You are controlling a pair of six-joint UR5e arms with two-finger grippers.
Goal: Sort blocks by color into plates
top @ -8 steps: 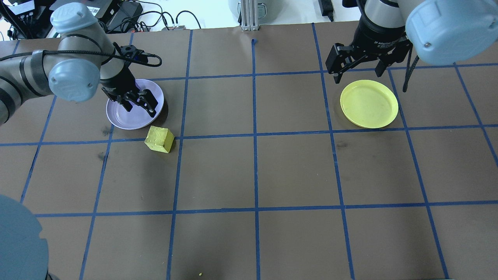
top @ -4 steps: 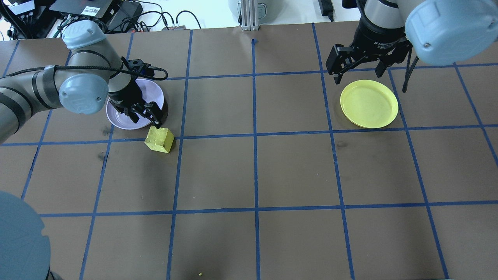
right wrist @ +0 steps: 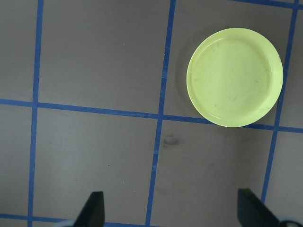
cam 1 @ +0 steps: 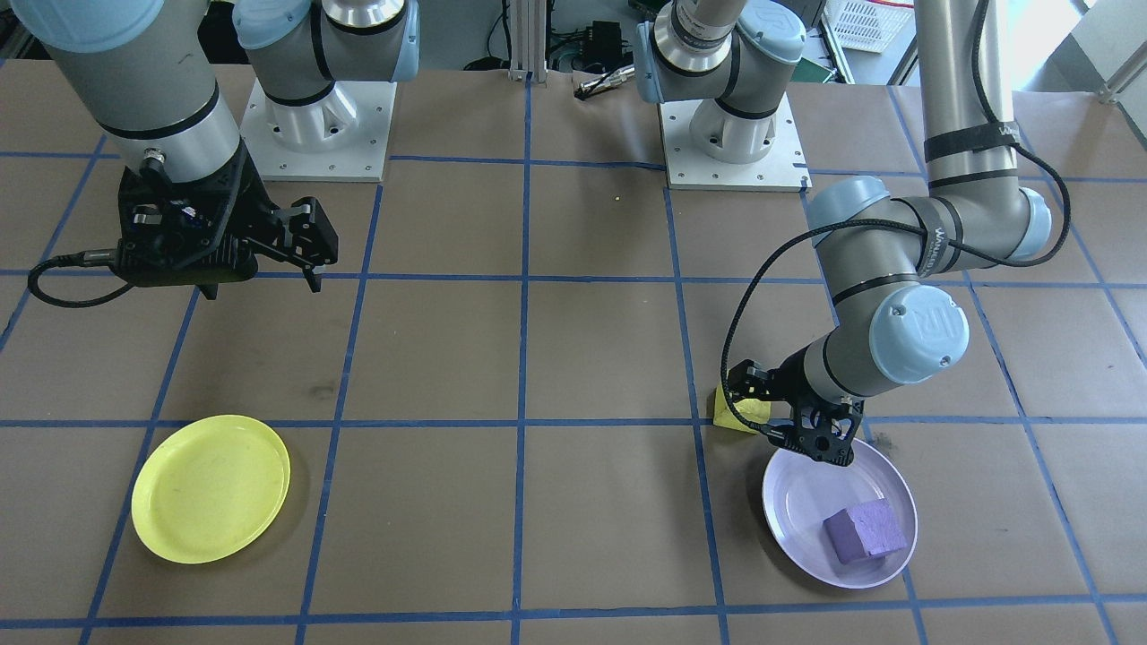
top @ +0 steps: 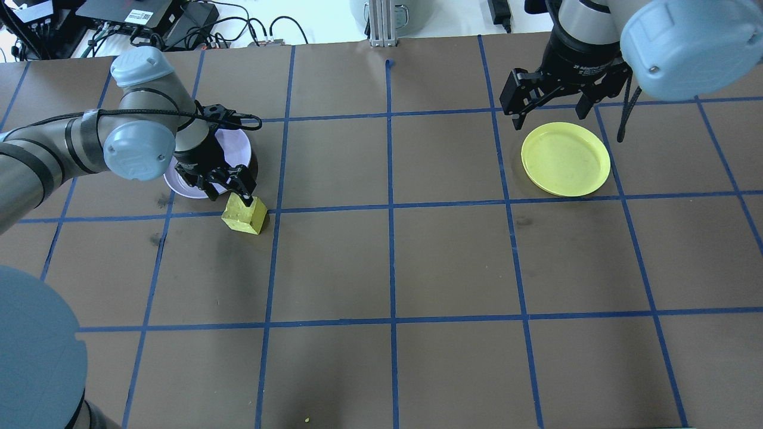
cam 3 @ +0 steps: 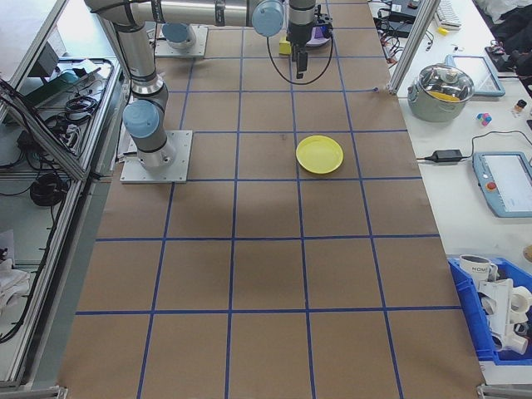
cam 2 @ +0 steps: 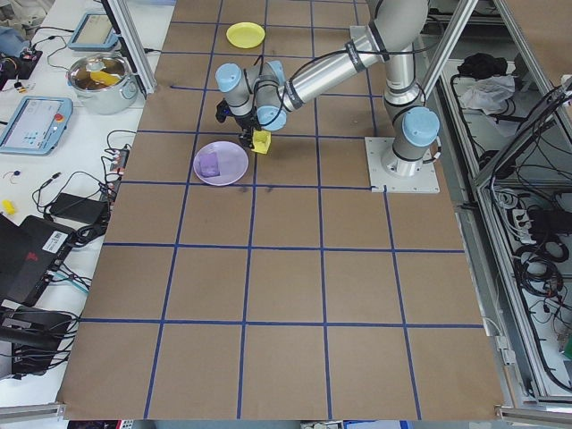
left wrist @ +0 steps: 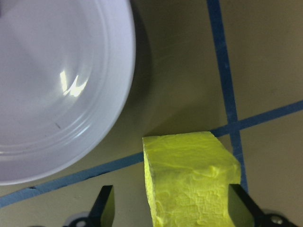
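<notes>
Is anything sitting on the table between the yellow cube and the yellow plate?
Nothing: between yellow cube and yellow plate, the overhead view shows only bare brown table crossed by blue tape lines.

robot lab: taped grid table (top: 453,262)

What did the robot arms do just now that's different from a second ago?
The left tool slid off the lavender plate toward the yellow block and now hangs open above it, not squeezing yet. The purple block sits in that plate. The yellow block, the yellow plate and the right tool stayed put.
</notes>
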